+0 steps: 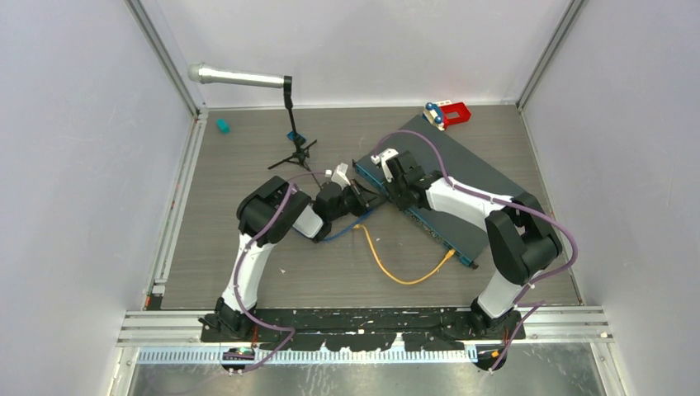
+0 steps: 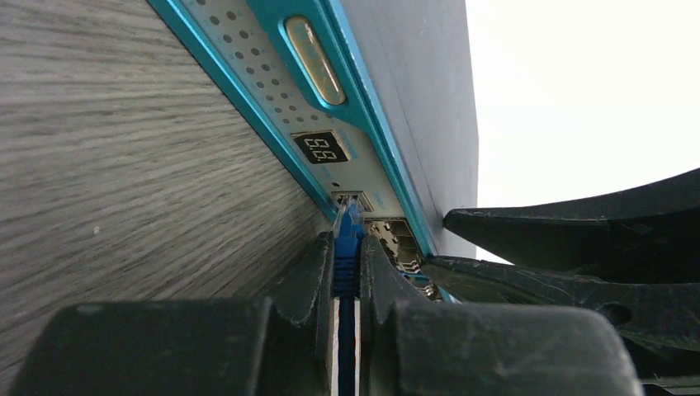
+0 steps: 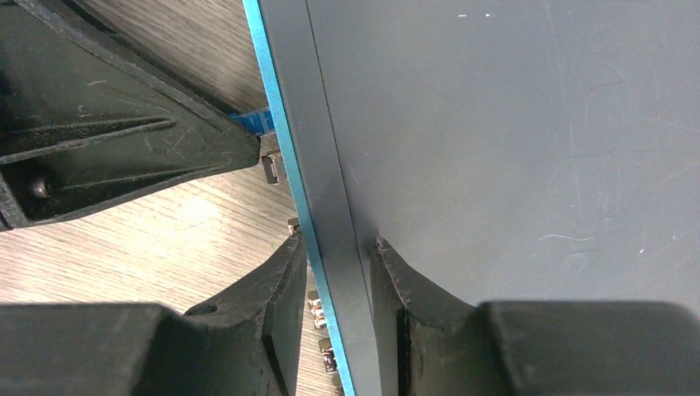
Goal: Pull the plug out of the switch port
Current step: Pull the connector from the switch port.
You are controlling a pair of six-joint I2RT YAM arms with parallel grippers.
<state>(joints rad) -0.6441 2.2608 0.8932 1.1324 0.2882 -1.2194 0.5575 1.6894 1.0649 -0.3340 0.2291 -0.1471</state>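
The switch (image 1: pixel 462 186), a flat dark grey box with a blue front edge, lies at right of centre. My left gripper (image 1: pixel 363 200) is shut on a blue plug (image 2: pixel 347 239), which sits in a port (image 2: pixel 352 200) on the switch's front face (image 2: pixel 272 91). Its blue cable (image 1: pixel 340 232) runs back toward the left arm. My right gripper (image 1: pixel 390 183) is partly open against the switch (image 3: pixel 512 140), one finger on the blue front edge (image 3: pixel 289 272) and one on the top. The blue plug (image 3: pixel 252 122) shows beside the left gripper's finger (image 3: pixel 107 124).
A yellow cable (image 1: pixel 394 270) loops on the table from a port farther along the switch's front. A microphone on a small tripod (image 1: pixel 290 124) stands at the back. A red toy (image 1: pixel 448 112) lies behind the switch and a small teal object (image 1: pixel 222 125) at back left.
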